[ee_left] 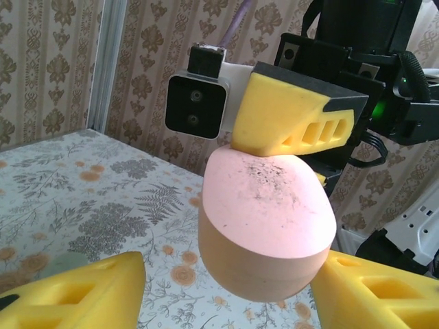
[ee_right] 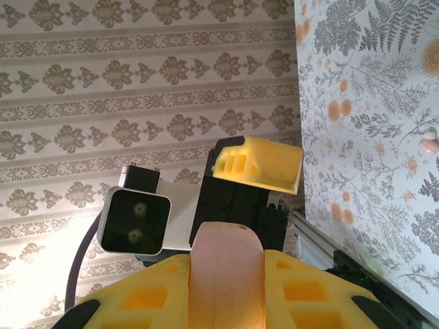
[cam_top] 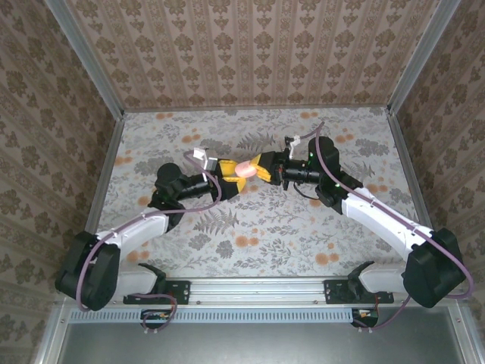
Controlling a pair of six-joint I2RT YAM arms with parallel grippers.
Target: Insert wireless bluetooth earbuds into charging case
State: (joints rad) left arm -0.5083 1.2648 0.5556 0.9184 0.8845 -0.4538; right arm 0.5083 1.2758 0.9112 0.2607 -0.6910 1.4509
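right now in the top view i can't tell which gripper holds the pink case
Observer: The right gripper. Its wrist view shows the case pinched between its two fingers.
Operator: and the left one, is it gripping too
Observer: No. In the left wrist view the left gripper is open around the case, with a clear gap beside one finger.

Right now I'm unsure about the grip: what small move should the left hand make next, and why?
Probably close the left hand on the pink case: its fingers flank the case, a gap visible on one side, while the right hand clamps it above the table.
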